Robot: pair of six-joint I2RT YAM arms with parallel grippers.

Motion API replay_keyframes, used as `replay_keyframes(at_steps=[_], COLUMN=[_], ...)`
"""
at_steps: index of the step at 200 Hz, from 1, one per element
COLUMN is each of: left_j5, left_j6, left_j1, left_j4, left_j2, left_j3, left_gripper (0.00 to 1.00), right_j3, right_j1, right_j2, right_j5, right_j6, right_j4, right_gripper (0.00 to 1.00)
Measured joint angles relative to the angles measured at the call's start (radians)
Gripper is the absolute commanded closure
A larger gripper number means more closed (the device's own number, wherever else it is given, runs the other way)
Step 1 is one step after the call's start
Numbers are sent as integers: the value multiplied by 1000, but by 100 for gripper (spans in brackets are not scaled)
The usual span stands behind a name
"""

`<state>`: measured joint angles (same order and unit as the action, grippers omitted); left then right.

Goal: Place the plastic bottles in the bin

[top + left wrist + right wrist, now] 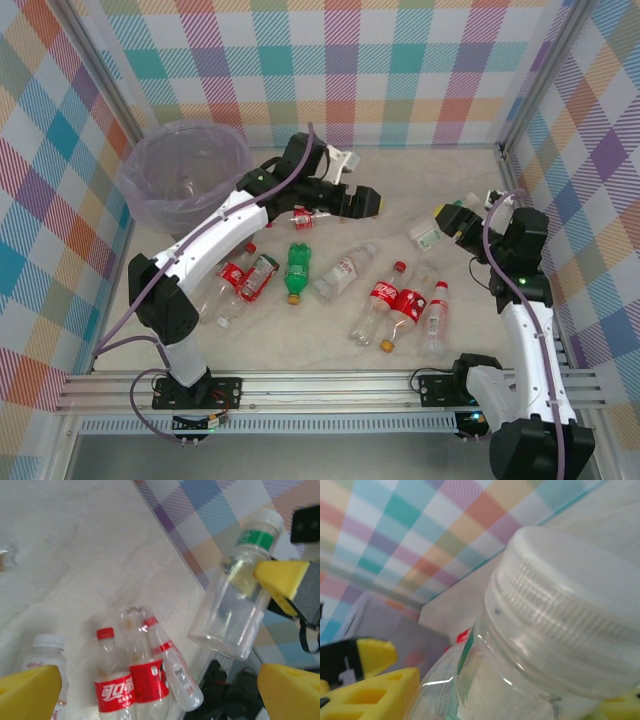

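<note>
My right gripper (pixel 450 222) is shut on a clear plastic bottle (pixel 428 236) with a white cap and green neck band, at the right side of the table. In the right wrist view that bottle's cap (pixel 570 615) looms large between the yellow fingers (pixel 370 690). The left wrist view has the same bottle (pixel 232 610) tilted, with a yellow finger of the right gripper pressed on it. My left gripper (pixel 355 203) hangs open over the table's middle, nothing between its pads (pixel 30 692). Several bottles lie below it, among them a green one (pixel 296 268) and red-labelled ones (pixel 378 300) (pixel 147 672). The bin (pixel 150 205) stands at the back left.
Checked walls close the table at the back and both sides; the right wall's lower edge (pixel 175 545) runs just behind the held bottle. A small red-labelled item (pixel 302 218) lies under the left arm. The metal rail (pixel 320 385) borders the near edge.
</note>
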<state>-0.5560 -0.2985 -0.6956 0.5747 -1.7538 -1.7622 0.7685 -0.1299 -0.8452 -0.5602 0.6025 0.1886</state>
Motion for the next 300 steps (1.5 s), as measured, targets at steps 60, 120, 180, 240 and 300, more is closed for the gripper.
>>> replay_keyframes(at_steps=[60, 120, 180, 240, 300], left_j5=[6, 11, 18, 27, 50], left_j6=[43, 76, 83, 86, 87], left_j1=[-146, -156, -161, -163, -163], left_j4=[-31, -45, -54, -54, -58], left_j2=[11, -11, -64, -69, -69], left_j3=[47, 36, 17, 11, 11], left_gripper=[0, 8, 28, 46, 51], right_j3=[4, 17, 17, 21, 85], right_j1=[134, 180, 196, 197, 200], right_j2=[-61, -72, -80, -118, -121], right_j5=[-78, -80, -85, -98, -31], right_j6=[-13, -7, 14, 21, -30], right_j4=[-43, -66, -99, -121, -1], right_gripper=[57, 56, 56, 44, 17])
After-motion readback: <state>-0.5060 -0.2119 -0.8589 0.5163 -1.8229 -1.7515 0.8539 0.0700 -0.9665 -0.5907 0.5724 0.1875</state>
